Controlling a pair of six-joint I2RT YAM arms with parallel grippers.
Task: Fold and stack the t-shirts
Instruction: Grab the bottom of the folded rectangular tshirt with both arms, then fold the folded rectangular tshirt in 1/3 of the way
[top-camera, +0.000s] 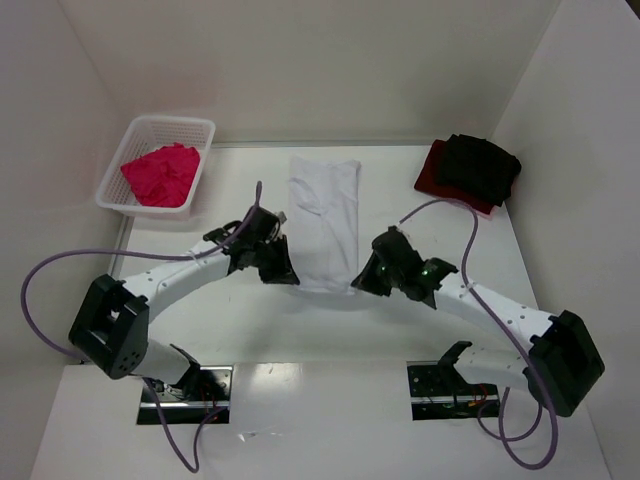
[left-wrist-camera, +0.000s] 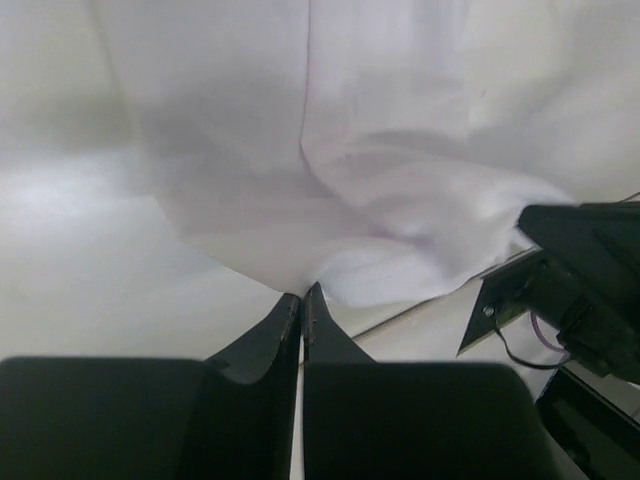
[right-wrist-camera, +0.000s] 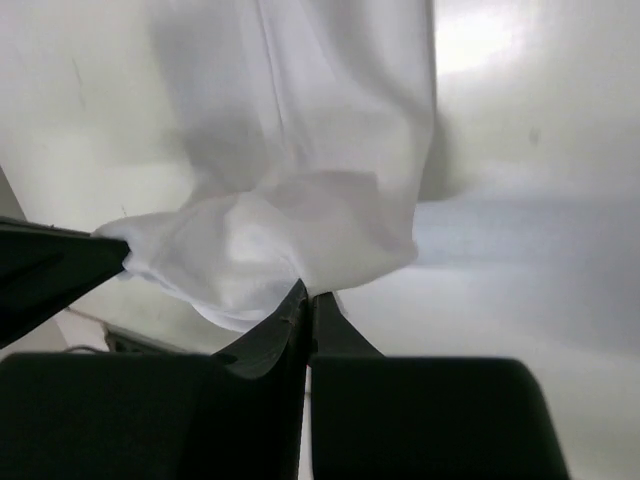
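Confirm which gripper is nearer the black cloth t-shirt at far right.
Right. The right gripper pinches the near edge of the white cloth t-shirt, left of the black t-shirt; the left gripper pinches it farther left.

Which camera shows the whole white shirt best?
The top view: the white shirt lies there full length, folded into a narrow strip. Each wrist view shows only its near end, bunched up close.

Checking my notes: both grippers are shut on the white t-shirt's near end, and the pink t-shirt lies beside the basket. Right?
Not quite. The top view shows the pink t-shirt inside the basket, not beside it. The rest holds: the left gripper and right gripper are shut on the white t-shirt's near end.
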